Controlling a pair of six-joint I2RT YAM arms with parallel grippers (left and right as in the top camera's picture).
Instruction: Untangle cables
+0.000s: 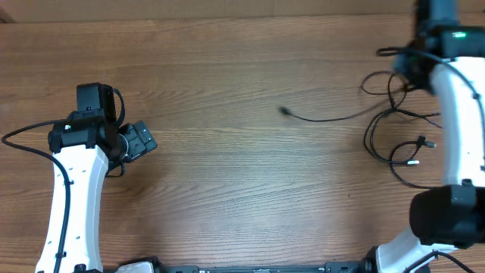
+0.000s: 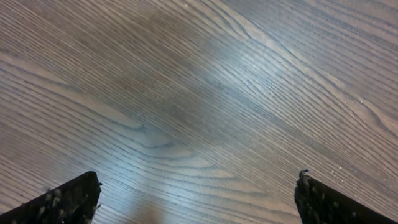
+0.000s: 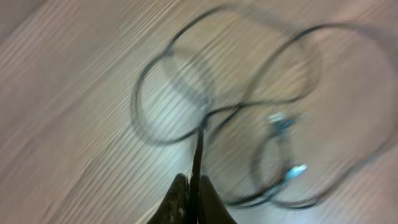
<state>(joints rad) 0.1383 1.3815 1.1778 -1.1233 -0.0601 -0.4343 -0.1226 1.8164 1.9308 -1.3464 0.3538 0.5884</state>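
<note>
The right claw (image 3: 191, 190) has its jaws pressed together on one thin black strand, which runs straight up from the tips into the cables (image 3: 211, 112); these lie in overlapping loops at the far right of the table (image 1: 242, 197), under and beside the right arm, with one long strand trailing left to a loose plug (image 1: 286, 111) near the middle; two silver-tipped plugs (image 3: 284, 122) sit among the loops. The wrist view is blurred, so I cannot tell which loop the pinched strand belongs to. The left claw (image 2: 198, 183) stands wide apart over bare wood at the left, well apart from the cables, holding nothing.

As I judge it, with one strand held and nothing pinning the rest, a pull may drag the whole bundle along, or draw a crossing tight into a knot; the thin strand may slip from the tips; a plug could snag in a loop; the arm also hides part of the pile from above.

The surface is smooth, wood-grained and faintly glossy, so cords should slide easily; nothing of the room beyond it shows.
</note>
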